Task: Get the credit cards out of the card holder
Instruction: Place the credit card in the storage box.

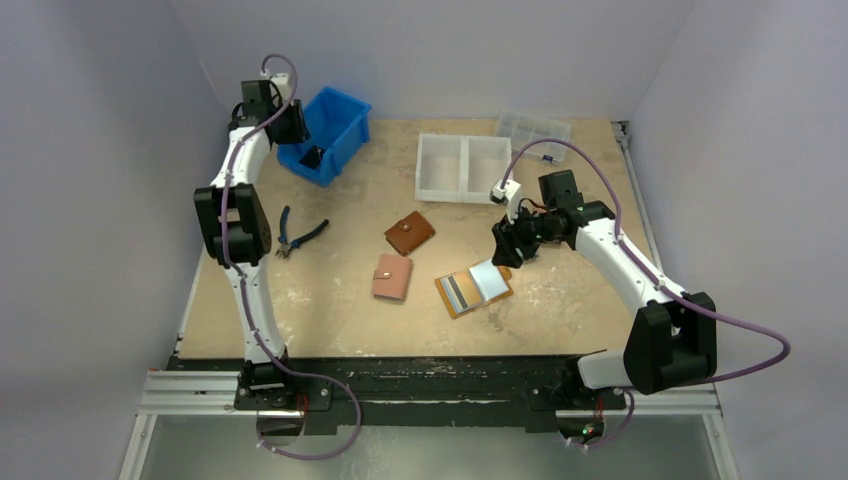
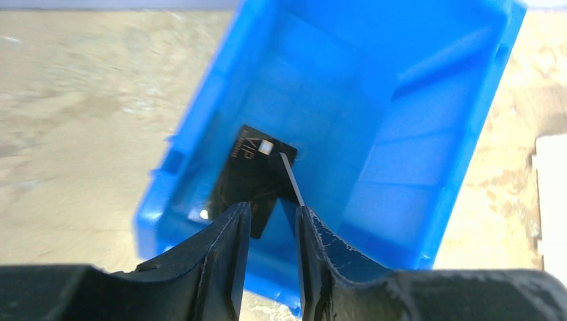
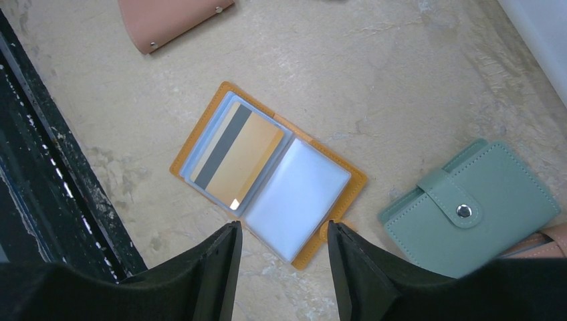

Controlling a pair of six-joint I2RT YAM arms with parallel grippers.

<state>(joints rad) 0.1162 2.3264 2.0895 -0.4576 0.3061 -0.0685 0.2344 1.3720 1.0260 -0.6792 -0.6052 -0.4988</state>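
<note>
The mustard-orange card holder (image 1: 473, 290) (image 3: 267, 175) lies open on the table. Its left clear sleeve holds an orange-yellow credit card (image 3: 235, 154) with a grey stripe; the right sleeve (image 3: 296, 192) looks pale and blank. My right gripper (image 1: 506, 252) (image 3: 283, 227) hovers open well above the holder's far edge, nothing between its fingers. My left gripper (image 1: 298, 148) (image 2: 273, 211) hangs over the blue bin (image 1: 325, 135) (image 2: 414, 120) with jaws parted. A thin card (image 2: 291, 178) seen edge-on rests against the right fingertip. A black card (image 2: 249, 175) lies on the bin floor.
A brown wallet (image 1: 409, 233) and a pink wallet (image 1: 392, 276) lie left of the holder; a green wallet (image 3: 472, 207) lies right of it. Pliers (image 1: 300, 235), a white two-part tray (image 1: 463, 167) and a clear organiser box (image 1: 533, 127) sit farther back.
</note>
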